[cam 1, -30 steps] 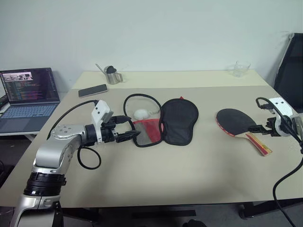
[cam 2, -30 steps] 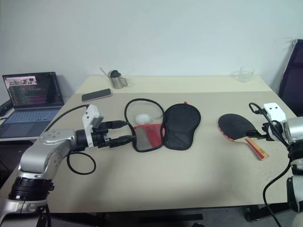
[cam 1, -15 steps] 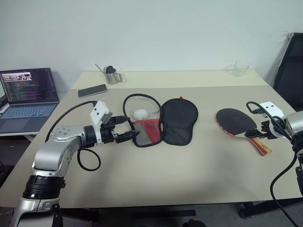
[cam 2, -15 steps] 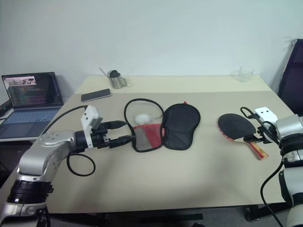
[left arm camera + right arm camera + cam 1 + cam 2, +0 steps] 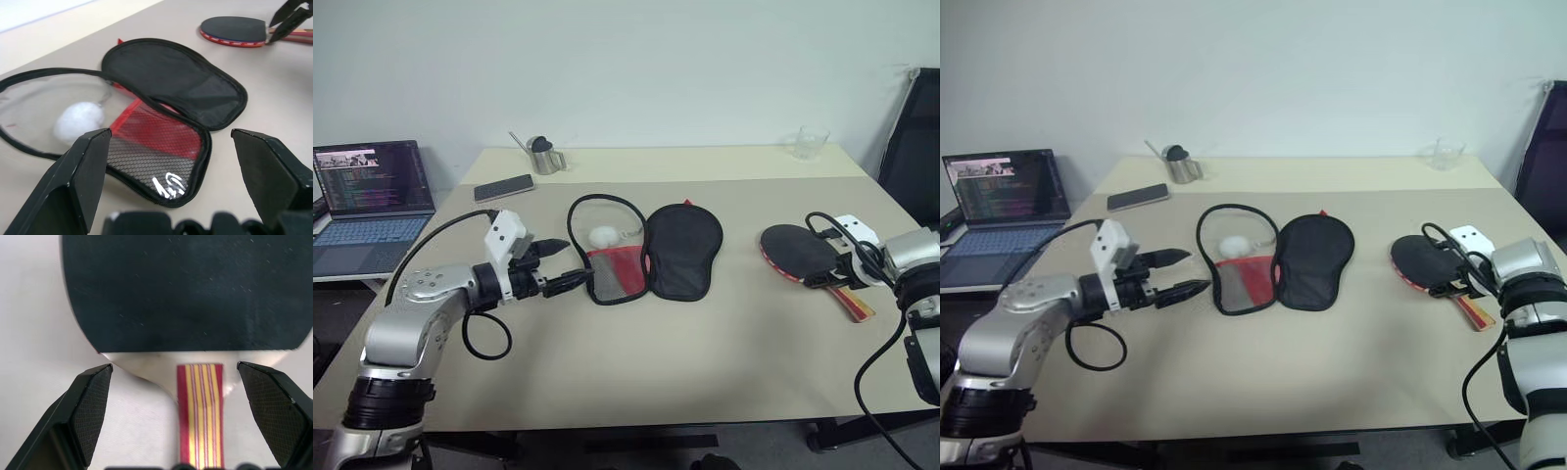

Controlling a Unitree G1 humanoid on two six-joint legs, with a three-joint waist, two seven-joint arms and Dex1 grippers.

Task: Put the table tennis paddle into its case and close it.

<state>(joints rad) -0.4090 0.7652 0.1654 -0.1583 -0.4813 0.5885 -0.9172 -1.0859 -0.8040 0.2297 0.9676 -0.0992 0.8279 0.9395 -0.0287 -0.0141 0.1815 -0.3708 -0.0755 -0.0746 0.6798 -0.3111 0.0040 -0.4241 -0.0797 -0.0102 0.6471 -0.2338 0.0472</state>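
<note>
Overhead, the case [image 5: 646, 252] lies unzipped mid-table, with the paddle [image 5: 808, 256] well to its right. Left gripper [image 5: 566, 265] hovers just left of the case, spread wide and empty. Left wrist view: mesh pocket [image 5: 151, 147] and white ball [image 5: 78, 120] between the prongs. Right wrist view: right gripper [image 5: 176, 401] gapes wide, straddling the paddle handle [image 5: 199, 411], gripping nothing.

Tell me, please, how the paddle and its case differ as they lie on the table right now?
The paddle is a rigid bat with a striped wooden handle; the case is a soft pouch, unzipped and spread open in two halves. The paddle lies by the right gripper, whose open fingers straddle its handle; the case lies ahead of the open left gripper, holding a white ball. Both lie flat, black with red.
</note>
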